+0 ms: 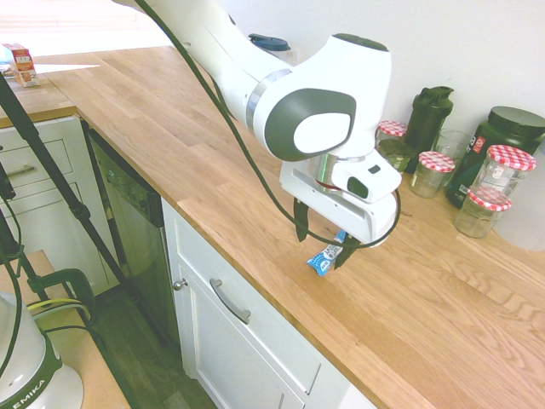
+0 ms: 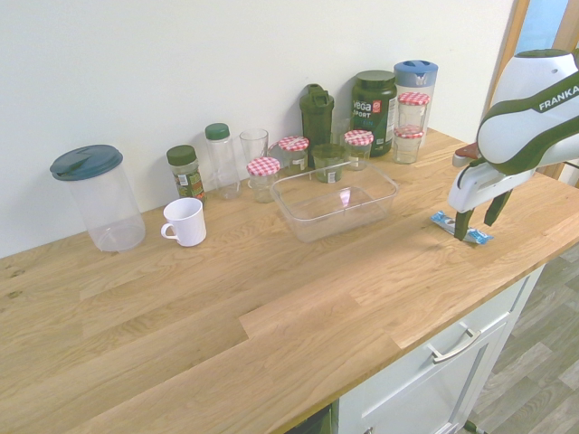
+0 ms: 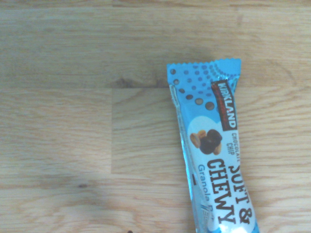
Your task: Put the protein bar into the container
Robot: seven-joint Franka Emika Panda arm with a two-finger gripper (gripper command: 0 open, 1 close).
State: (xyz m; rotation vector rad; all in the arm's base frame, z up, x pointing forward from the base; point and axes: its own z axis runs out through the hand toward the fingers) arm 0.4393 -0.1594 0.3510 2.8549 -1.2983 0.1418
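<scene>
One claw (image 1: pixel 325 247), jaws wide and empty, hangs over the bar (image 1: pixel 327 258) lying flat near the counter (image 1: pixel 170 145) edge, well apart from the tub (image 2: pixel 336 201); best lowered straddling the bar's narrow width.

In the first exterior view the gripper (image 1: pixel 324 247) and its body hide the far end of the protein bar (image 1: pixel 324 260) beneath it; the wrist view cuts off the bar's lower end. From the second exterior view, whether the fingertips (image 2: pixel 460 231) touch the wrapper cannot be told
</scene>
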